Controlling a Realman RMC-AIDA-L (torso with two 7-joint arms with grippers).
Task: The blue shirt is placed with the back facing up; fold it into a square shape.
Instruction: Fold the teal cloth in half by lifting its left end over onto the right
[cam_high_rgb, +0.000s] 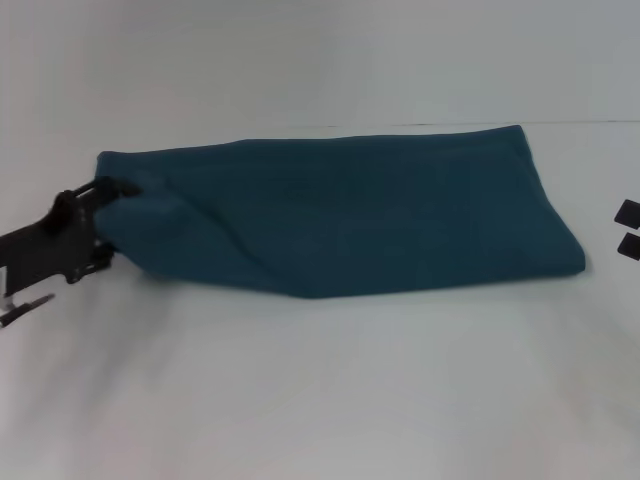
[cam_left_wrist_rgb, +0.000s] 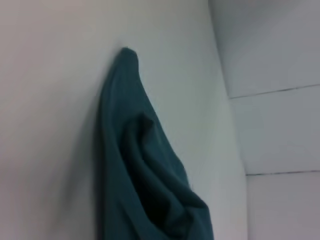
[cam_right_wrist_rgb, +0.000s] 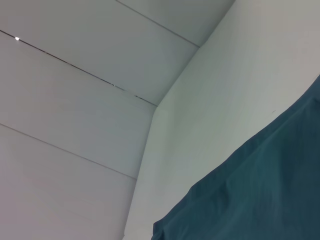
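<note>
The blue shirt (cam_high_rgb: 350, 210) lies on the white table as a long folded band running left to right, plain side up. My left gripper (cam_high_rgb: 112, 188) is at the band's left end, shut on the cloth, which bunches up there. The left wrist view shows the shirt (cam_left_wrist_rgb: 135, 165) as a lifted, creased fold narrowing to a point. My right gripper (cam_high_rgb: 628, 229) is at the right edge of the head view, open and empty, a little right of the shirt's right end. The right wrist view shows an edge of the shirt (cam_right_wrist_rgb: 260, 190) on the table.
The white table (cam_high_rgb: 320, 400) stretches in front of the shirt. A white wall (cam_right_wrist_rgb: 75, 75) with panel seams stands behind the table's far edge (cam_high_rgb: 580, 122).
</note>
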